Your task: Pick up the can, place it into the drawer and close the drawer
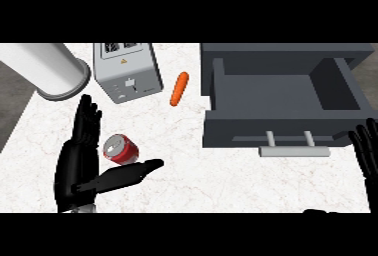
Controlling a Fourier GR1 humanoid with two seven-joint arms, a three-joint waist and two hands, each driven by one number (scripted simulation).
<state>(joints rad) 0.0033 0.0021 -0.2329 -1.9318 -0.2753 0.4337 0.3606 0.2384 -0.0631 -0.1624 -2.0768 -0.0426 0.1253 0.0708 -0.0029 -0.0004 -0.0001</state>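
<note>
Our left hand sits unclenched right beside the can, gripping nothing yet; we'd curl round its middle squarely before lifting toward the drawer.

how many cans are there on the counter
1. The red can sits on the counter between the fingers and thumb of the left hand, left of the open drawer. None shows inside the drawer, though its front wall hides part.
</note>
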